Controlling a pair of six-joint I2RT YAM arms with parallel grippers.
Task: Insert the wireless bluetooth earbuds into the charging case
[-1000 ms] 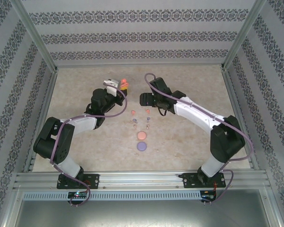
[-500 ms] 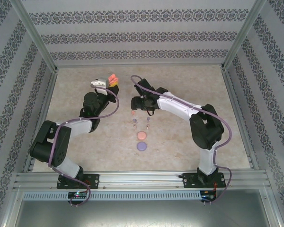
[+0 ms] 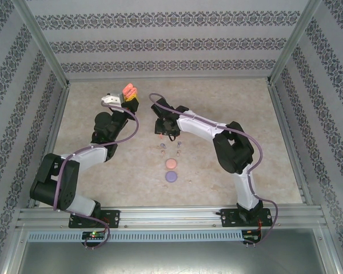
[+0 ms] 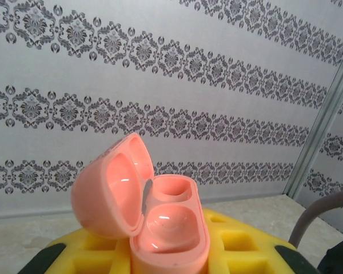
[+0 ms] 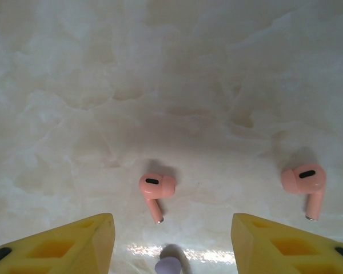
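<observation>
My left gripper point(image 3: 128, 98) is shut on an open coral-pink charging case point(image 4: 167, 228), held up near the back of the table. Its lid point(image 4: 110, 188) is tipped back to the left and both sockets are bare. My right gripper point(image 5: 171, 221) stands open, low over the table, with its yellow fingertips point(image 5: 74, 242) wide apart. A coral earbud point(image 5: 155, 189) lies on the table just ahead of the gap, closer to the left finger and touching neither. A second coral earbud point(image 5: 306, 182) lies off to the right. A purple earbud point(image 5: 169, 265) peeks in at the bottom edge.
Several more earbuds point(image 3: 162, 146) lie in two short rows mid-table. Nearer the arms sit a round salmon-orange case point(image 3: 171, 164) and a purple case point(image 3: 171, 176). Patterned walls and metal posts close in the marbled table point(image 3: 234, 103).
My right gripper has swung left and come down over the coral earbuds, and its jaws have narrowed. My left gripper has carried the open case further back and left.
</observation>
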